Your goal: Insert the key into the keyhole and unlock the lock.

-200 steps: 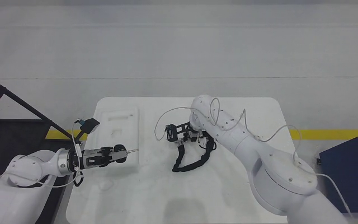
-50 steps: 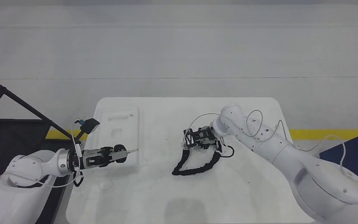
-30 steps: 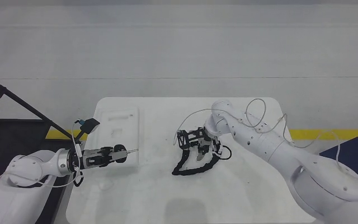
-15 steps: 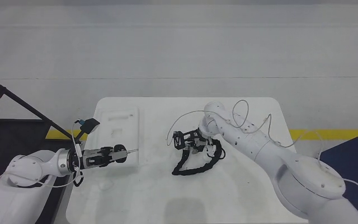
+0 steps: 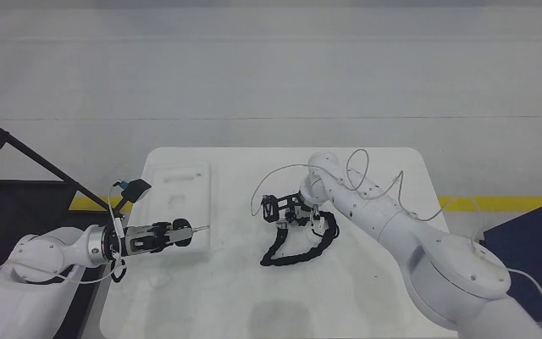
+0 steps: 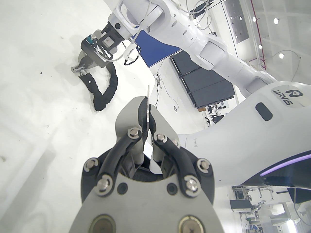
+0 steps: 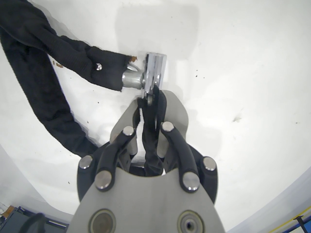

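Key (image 6: 147, 98): flat metal blade, being pinched edge-on by the left gripper (image 6: 147, 109), whose fingers are pressing closed on it; the blade tip is projecting past the fingertips. In the top view this gripper (image 5: 182, 231) is hovering over the left part of the table (image 5: 356, 297), above the lower part of a white tray (image 5: 182, 182), with the key (image 5: 201, 228) pointing towards the table's middle.

Chain lock (image 5: 292, 246): black fabric-sleeved loop, lying on the table near its middle, well apart from the key. A chrome lock cylinder (image 7: 155, 72) is sitting at one end of the sleeve (image 7: 36, 56). The left wrist view is showing the cylinder (image 6: 79, 69) low against the table with one round end face turned outward. Whether that face is carrying the keyhole is too small to tell.

Right gripper (image 7: 151, 100): fingers are closing tight on the lock's dark sleeved end, directly behind the chrome cylinder, pinning it at the table surface. From the top view it (image 5: 275, 209) is sitting at the upper end of the loop.

Progress, as judged: both grasps are looking done, key in one gripper and lock steadied in the other. Remaining are carrying the key across, lining the blade up with the keyhole, inserting it, and turning it to release the lock. The lock is appearing closed, with no insertion begun.
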{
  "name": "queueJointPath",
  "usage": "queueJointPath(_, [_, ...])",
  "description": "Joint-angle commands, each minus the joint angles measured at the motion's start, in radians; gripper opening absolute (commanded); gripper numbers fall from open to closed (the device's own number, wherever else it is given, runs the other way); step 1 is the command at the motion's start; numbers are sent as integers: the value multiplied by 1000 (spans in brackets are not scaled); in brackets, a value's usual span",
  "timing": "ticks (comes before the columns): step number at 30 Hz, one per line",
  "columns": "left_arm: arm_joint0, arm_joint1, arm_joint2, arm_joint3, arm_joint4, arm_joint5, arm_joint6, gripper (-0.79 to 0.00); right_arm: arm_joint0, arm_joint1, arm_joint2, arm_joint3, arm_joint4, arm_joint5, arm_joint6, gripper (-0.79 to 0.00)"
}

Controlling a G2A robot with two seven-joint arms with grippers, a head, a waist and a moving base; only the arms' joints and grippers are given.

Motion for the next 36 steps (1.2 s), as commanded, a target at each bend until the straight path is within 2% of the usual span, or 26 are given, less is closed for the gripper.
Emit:
queueJointPath(1, [0, 0, 0, 0, 0, 0, 0, -785, 0, -3, 0, 6, 0, 0, 0, -785])
queueJointPath(8, [0, 0, 0, 0, 0, 0, 0, -785, 17, -9, 0, 5, 15, 0, 0, -785])
queueJointPath(13, [0, 0, 0, 0, 0, 0, 0, -785, 39, 16, 0, -84, 79, 0, 0, -785])
queueJointPath(24, [0, 0, 0, 0, 0, 0, 0, -785, 35, 132, 0, -284, 251, 0, -28, -785])
queueJointPath(28, [0, 0, 0, 0, 0, 0, 0, -785, 32, 188, 0, -375, 315, 0, -138, -785])
queueJointPath(33, [0, 0, 0, 0, 0, 0, 0, -785, 9, 260, 0, -437, 301, 0, -270, -785])
queueJointPath(36, [0, 0, 0, 0, 0, 0, 0, -785, -3, 285, 0, -448, 286, 0, -317, -785])
